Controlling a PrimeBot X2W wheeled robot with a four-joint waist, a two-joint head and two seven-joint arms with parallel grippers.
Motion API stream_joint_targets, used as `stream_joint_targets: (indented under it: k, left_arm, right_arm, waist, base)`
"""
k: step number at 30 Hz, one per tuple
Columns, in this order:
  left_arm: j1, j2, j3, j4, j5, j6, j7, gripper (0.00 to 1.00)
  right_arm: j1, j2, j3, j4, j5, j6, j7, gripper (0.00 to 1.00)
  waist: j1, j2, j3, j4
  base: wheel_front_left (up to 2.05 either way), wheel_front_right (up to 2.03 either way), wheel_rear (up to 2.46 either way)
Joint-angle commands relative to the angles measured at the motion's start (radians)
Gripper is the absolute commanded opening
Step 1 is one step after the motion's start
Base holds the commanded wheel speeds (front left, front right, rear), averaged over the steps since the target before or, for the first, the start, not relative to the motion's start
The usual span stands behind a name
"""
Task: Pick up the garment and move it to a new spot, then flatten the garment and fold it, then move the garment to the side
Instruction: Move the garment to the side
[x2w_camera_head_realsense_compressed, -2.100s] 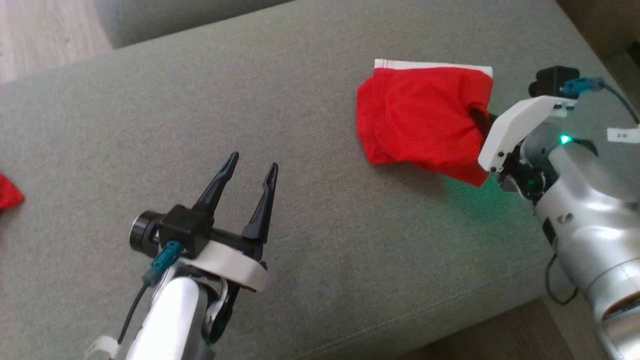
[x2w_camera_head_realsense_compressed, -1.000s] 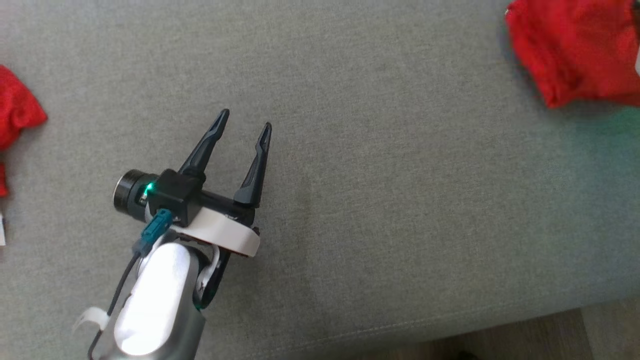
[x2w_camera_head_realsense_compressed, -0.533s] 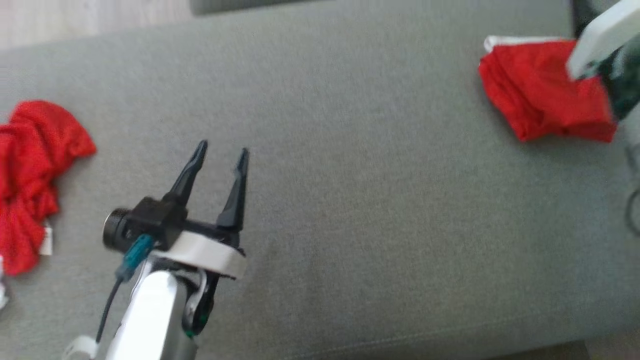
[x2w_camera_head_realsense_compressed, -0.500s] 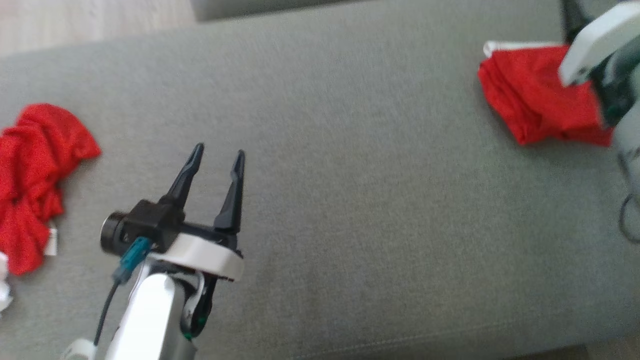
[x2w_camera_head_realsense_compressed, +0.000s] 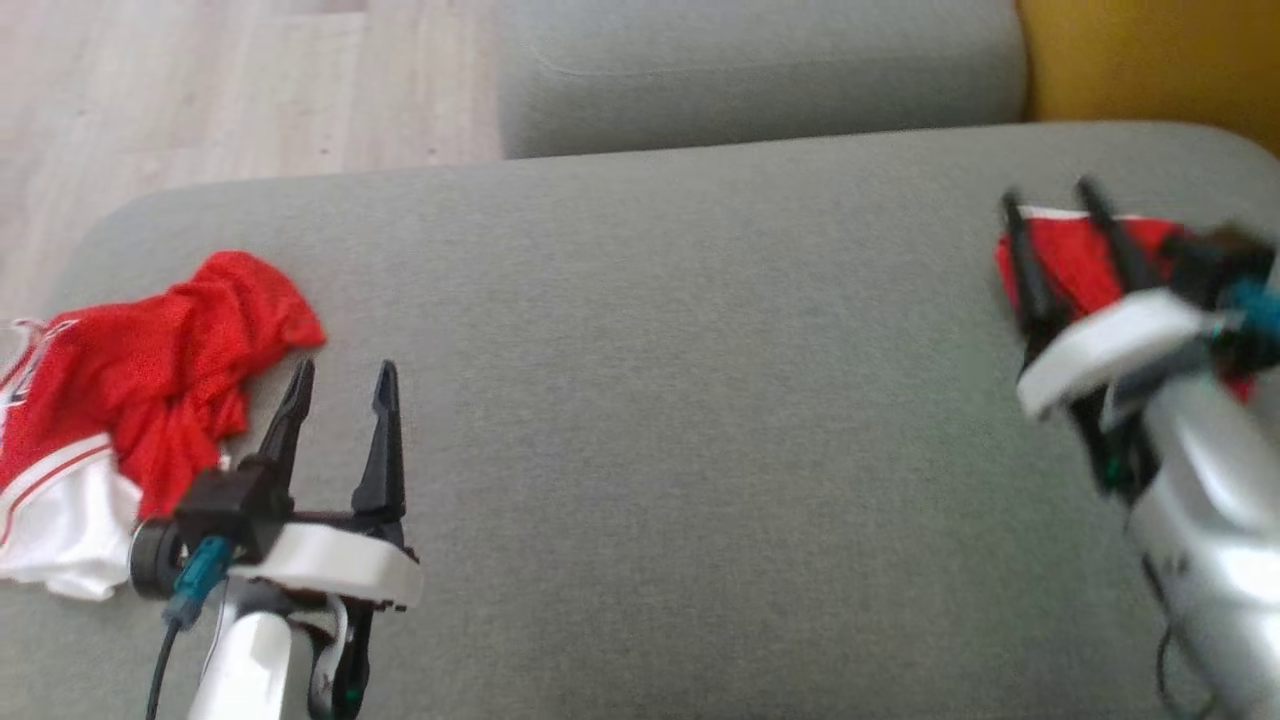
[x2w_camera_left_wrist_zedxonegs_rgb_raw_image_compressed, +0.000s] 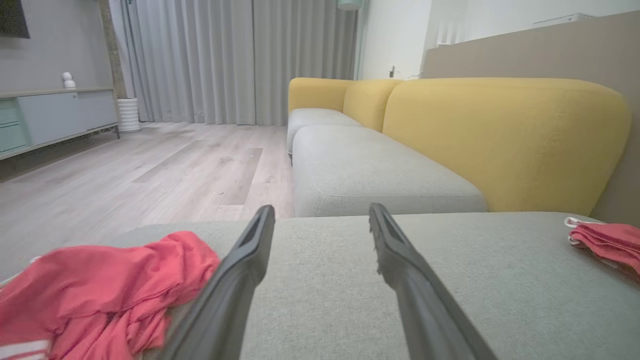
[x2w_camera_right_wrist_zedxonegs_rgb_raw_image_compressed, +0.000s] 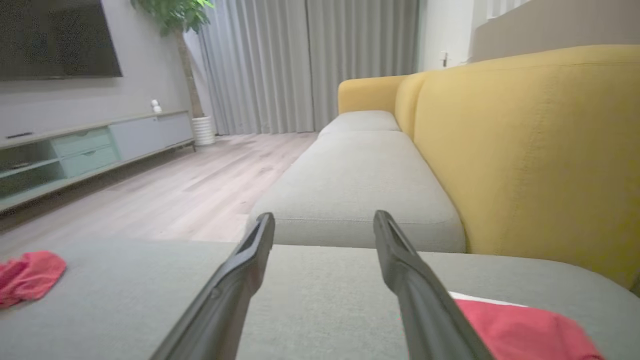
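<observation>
Crumpled red jersey lies at the left end of the grey sofa cushion, long axis diagonal, just left of the left gripper, jaws apart and empty. The right gripper, equally spread and empty, stands well apart, by a folded red garment.

A grey sofa seat meets a yellow backrest beside pale wood flooring.

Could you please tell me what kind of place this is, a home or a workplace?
Most likely a living room in a home: a sofa with a yellow back and grey seats, a dark television on the wall above a low cabinet, and long grey curtains.
</observation>
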Motion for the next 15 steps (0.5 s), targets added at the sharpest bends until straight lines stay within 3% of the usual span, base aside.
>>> stream_joint_targets:
  k: [1, 7, 15]
  left_arm:
    - [-0.038, 0.014, 0.037, -0.031, -0.002, 0.000, -0.005, 1.00]
    - [-0.019, 0.006, 0.045, -0.008, 0.007, -0.011, -0.005, 1.00]
    - [0.001, -0.005, 0.063, 0.017, 0.025, 0.002, -0.005, 1.00]
  right_arm:
    - [0.029, 0.000, -0.024, -0.084, -0.025, 0.007, -0.013, 1.00]
    - [0.301, 0.040, -0.195, -0.324, -0.140, 0.007, -0.014, 1.00]
    - [0.480, 0.145, -0.313, -0.439, -0.256, 0.007, -0.014, 1.00]
  waist:
    - [0.0000, -0.0001, -0.010, 0.019]
    - [0.0000, -0.0001, -0.011, 0.041]
    - [0.0000, -0.0001, -0.006, 0.037]
  base:
    - [0.00, 0.00, 0.00]
    - [0.00, 0.00, 0.00]
    - [0.00, 0.00, 0.00]
